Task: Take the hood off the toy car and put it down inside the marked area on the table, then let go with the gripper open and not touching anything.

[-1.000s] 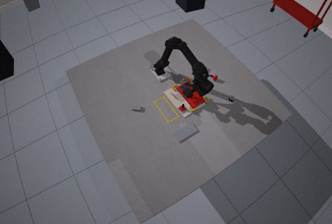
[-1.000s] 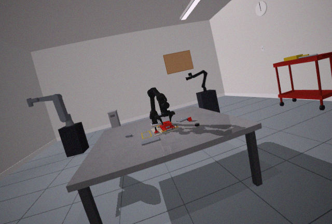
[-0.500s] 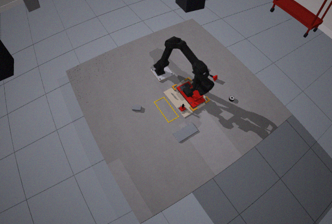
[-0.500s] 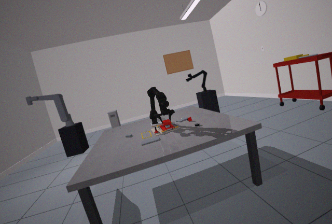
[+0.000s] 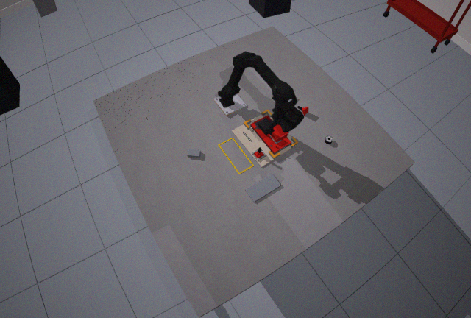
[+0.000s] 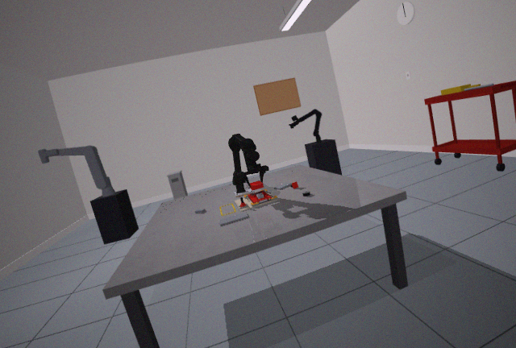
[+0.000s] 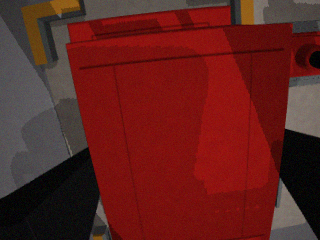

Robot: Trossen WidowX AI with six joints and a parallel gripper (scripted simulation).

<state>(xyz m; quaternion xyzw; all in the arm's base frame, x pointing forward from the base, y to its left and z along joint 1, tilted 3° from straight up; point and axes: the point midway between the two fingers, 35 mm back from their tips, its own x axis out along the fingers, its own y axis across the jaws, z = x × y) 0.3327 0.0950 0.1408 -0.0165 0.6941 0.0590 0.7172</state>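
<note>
My gripper (image 5: 280,129) (image 6: 255,182) (image 7: 184,147) is shut on the red hood (image 5: 280,133) (image 6: 255,185) (image 7: 170,145), one finger at each side. The hood is raised above the toy car (image 5: 279,149) (image 7: 220,14), with a gap under it in the exterior view. The red car sits between orange corner brackets (image 5: 274,154) (image 7: 32,35). The marked area, a yellow outline (image 5: 229,159) on the table, has nothing in it and lies on the other side of a beige board from the car. The wrist view shows the hood's flat top; it hides most of the car.
A red piece with a black knob (image 5: 259,154) (image 6: 242,203) stands on the beige board (image 5: 239,130) beside the car. A grey slab (image 5: 263,188) (image 6: 234,220), a small grey block (image 5: 194,152) (image 6: 200,211), a round black-and-white part (image 5: 328,139) (image 6: 305,193) and a red-headed tool (image 5: 305,110) (image 6: 294,184) lie around.
</note>
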